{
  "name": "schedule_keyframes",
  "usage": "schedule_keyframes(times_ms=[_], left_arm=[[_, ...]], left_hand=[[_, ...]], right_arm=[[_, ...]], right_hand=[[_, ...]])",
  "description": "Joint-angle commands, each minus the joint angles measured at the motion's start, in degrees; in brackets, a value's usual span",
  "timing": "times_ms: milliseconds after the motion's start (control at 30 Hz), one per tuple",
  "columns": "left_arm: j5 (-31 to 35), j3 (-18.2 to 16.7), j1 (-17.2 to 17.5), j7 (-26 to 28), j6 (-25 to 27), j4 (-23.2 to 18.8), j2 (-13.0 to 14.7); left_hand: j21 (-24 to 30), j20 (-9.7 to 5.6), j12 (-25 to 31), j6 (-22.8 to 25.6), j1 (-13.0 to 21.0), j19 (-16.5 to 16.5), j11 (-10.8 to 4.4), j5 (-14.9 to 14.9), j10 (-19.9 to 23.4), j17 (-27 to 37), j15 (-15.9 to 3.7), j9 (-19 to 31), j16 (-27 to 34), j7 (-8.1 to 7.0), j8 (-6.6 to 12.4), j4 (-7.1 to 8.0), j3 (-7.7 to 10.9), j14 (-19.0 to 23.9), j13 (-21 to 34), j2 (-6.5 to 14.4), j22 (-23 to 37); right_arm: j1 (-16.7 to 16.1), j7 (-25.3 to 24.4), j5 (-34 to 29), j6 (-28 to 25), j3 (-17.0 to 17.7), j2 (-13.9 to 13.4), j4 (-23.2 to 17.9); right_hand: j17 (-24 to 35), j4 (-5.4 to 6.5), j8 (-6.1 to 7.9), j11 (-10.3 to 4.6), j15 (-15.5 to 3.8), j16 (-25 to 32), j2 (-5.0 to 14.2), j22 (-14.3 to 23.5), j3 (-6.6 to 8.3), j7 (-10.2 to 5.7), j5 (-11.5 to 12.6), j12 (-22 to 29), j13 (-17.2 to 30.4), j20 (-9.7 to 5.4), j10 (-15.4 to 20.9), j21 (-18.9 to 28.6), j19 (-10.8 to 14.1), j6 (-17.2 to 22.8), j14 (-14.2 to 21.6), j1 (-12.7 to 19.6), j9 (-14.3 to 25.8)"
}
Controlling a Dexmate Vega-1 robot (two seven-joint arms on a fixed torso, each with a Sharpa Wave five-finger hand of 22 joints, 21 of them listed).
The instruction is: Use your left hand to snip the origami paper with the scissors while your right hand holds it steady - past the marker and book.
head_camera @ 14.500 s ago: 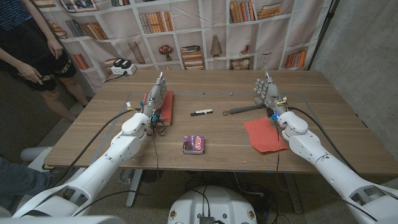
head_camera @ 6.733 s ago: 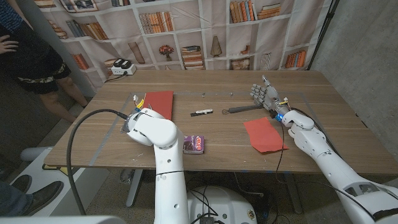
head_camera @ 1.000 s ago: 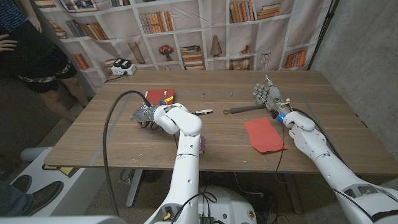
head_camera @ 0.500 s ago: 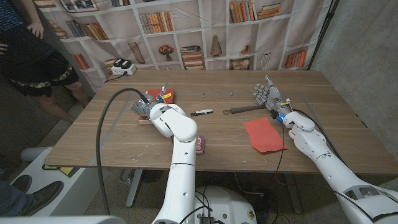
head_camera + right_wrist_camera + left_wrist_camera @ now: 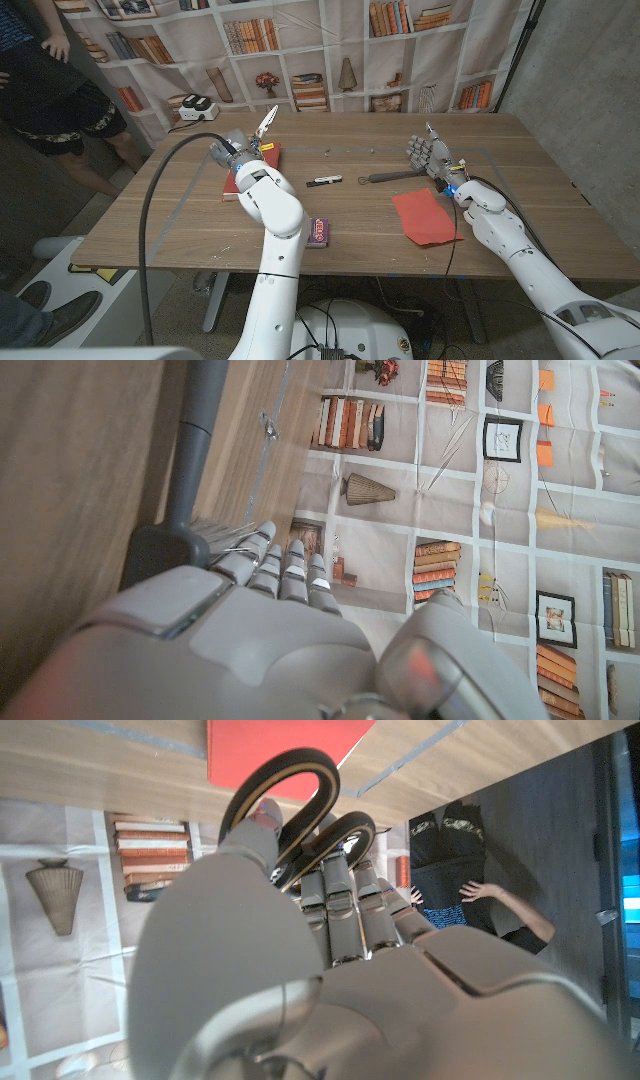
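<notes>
Since half a second ago the left hand has risen, gripping one pair of scissors, blades now clear above the red book. The right hand stands fingers apart, holding nothing, beyond the one origami paper. One marker lies between them.

My wooden bench carries a red origami paper on my right side, and a red book far left. Between them a black marker lies mid-bench, a small purple box sits near the front edge, and a long grey tool lies beyond the paper.
</notes>
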Motion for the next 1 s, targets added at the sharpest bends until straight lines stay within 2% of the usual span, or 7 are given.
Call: schedule_keyframes(times_ms=[33, 67, 100, 167, 500, 767, 1000], left_arm=[[-16.5, 1.1, -0.9, 8.1, -3.0, -2.8, 6.8], [-21.9, -0.2, -0.6, 8.0, -5.1, -4.4, 7.5], [-22.8, 0.0, -0.7, 8.3, -4.9, -4.5, 8.1], [-29.8, -1.7, -1.0, 7.5, -6.7, -5.7, 9.1], [-47.8, -4.4, -4.4, 1.9, -6.4, -7.0, 16.2], [-62.9, -7.4, -5.0, 4.5, -10.6, -5.7, 19.5], [-71.9, -7.6, -7.4, 6.0, -12.8, -2.6, 22.9]], left_hand=[[-0.2, -0.46, 0.3, 5.0, 0.5, 0.2, -9.84, 0.5, 9.9, 0.2, -8.07, 0.3, 0.1, -4.43, 0.65, 3.05, 2.97, 7.6, 0.5, 2.1, 0.1], [-0.2, -0.48, 0.3, 5.0, 0.5, 0.3, -9.84, 0.5, 9.9, 0.2, -8.09, 0.4, 0.2, -4.40, 0.64, 3.07, 2.99, 7.6, 0.5, 2.1, 0.1], [-0.2, -0.48, 0.3, 4.9, 0.5, 0.3, -9.79, 0.5, 9.8, 0.2, -8.17, 0.4, 0.2, -4.53, 0.64, 3.13, 3.04, 7.8, 0.6, 2.2, 0.1], [-0.2, -0.46, 0.4, 4.9, 0.4, 0.4, -9.91, 0.6, 9.8, 0.3, -8.33, 0.5, 0.4, -4.65, 0.67, 3.23, 3.14, 8.1, 0.8, 2.4, 0.0], [-0.3, -0.44, 0.8, 4.2, 0.1, 0.5, -9.95, 0.6, 9.2, 0.4, -9.10, 1.3, 0.8, -4.73, 0.69, 3.44, 3.43, 9.7, 2.3, 2.6, 0.0], [-0.4, -0.41, 1.3, 4.1, -0.1, 0.6, -10.20, 0.7, 8.8, 0.4, -9.89, 1.9, 1.0, -5.05, 0.83, 3.58, 3.62, 10.8, 3.5, 2.7, 0.0], [-0.3, -0.36, 1.7, 3.7, -0.3, 0.9, -10.46, 0.7, 8.4, 0.4, -10.59, 2.4, 1.0, -5.22, 0.87, 3.76, 3.73, 11.6, 4.6, 2.7, 0.0]], right_arm=[[-1.6, -1.3, 0.0, 0.5, 0.5, -1.0, -2.8], [-1.8, -1.4, 0.0, 0.5, 0.6, -1.1, -3.0], [-1.8, -1.4, 0.1, 0.5, 0.6, -1.1, -3.0], [-2.1, -1.6, 0.1, 0.7, 0.7, -1.2, -3.4], [-3.3, -2.5, 0.4, 1.0, 1.0, -1.6, -4.8], [-4.6, -3.7, 0.3, 1.9, 1.3, -1.9, -6.3], [-5.9, -6.1, -0.7, 3.6, 1.9, -1.9, -7.7]], right_hand=[[0.2, -0.44, 0.17, 0.33, 0.40, 0.2, 0.33, 0.3, 0.12, -0.06, -0.2, -0.1, 0.3, 0.04, 0.1, 0.3, -0.1, 0.3, 0.0, 0.0, 0.3], [0.2, -0.45, 0.18, 0.39, 0.36, 0.2, 0.33, 0.3, 0.12, -0.03, -0.2, 0.0, 0.3, 0.02, 0.2, 0.3, 0.0, 0.3, 0.0, 0.0, 0.3], [0.2, -0.45, 0.18, 0.38, 0.37, 0.2, 0.33, 0.3, 0.12, -0.02, -0.2, 0.0, 0.3, 0.04, 0.2, 0.3, -0.1, 0.3, 0.0, 0.0, 0.3], [0.2, -0.47, 0.18, 0.34, 0.41, 0.2, 0.33, 0.3, 0.11, -0.03, -0.2, 0.0, 0.3, 0.02, 0.2, 0.3, 0.0, 0.3, 0.0, 0.0, 0.3], [0.2, -0.53, 0.21, 0.37, 0.41, 0.2, 0.36, 0.3, 0.09, 0.03, -0.2, 0.0, 0.3, 0.02, 0.2, 0.3, -0.1, 0.4, 0.0, 0.0, 0.3], [0.2, -0.57, 0.20, 0.32, 0.43, 0.2, 0.37, 0.3, 0.08, 0.04, -0.2, 0.0, 0.3, -0.03, 0.2, 0.3, -0.1, 0.4, 0.0, 0.0, 0.3], [0.2, -0.62, 0.23, 0.31, 0.36, 0.3, 0.40, 0.3, 0.07, 0.01, -0.2, 0.0, 0.3, -0.04, 0.3, 0.3, -0.1, 0.5, 0.1, 0.0, 0.3]])
